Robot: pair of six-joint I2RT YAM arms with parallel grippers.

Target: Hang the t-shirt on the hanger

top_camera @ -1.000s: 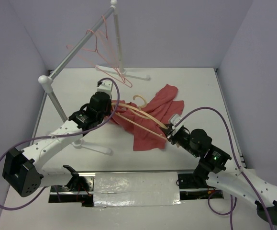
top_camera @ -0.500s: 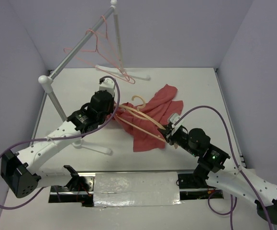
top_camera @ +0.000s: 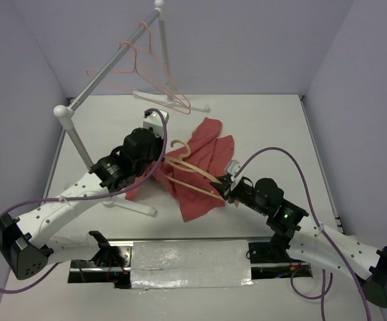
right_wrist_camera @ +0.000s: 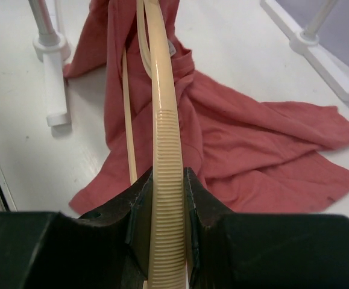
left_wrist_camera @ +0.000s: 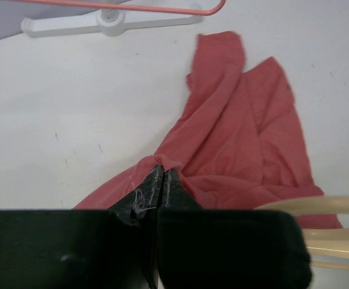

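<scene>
the left pincer (left_wrist_camera: 161,178) is pinched together on a raised fold of the faded-red t-shirt (top_camera: 210,144), which lies crumpled on the white bench (top_camera: 273,127) near its middle. the right pincer (right_wrist_camera: 164,195) is clamped on the ribbed end of the pale tan hanger (right_wrist_camera: 160,108), whose arm stretches over the cloth toward the left arm.

One faded-red short-sleeved cloth t-shirt (top_camera: 206,137) at the frame's centre. One thick, pale beige curved hanger (right_wrist_camera: 165,150). Thin pink-red wire hangers (left_wrist_camera: 162,9) on the rail at upper left: two, possibly three, as their wires overlap. One garment rack (top_camera: 106,67) with a grey rail and white posts. Two white-and-black robot arms, the left arm (top_camera: 66,200) at lower left and the right arm (top_camera: 333,244) at lower right. Two purple cables (top_camera: 273,149)
</scene>
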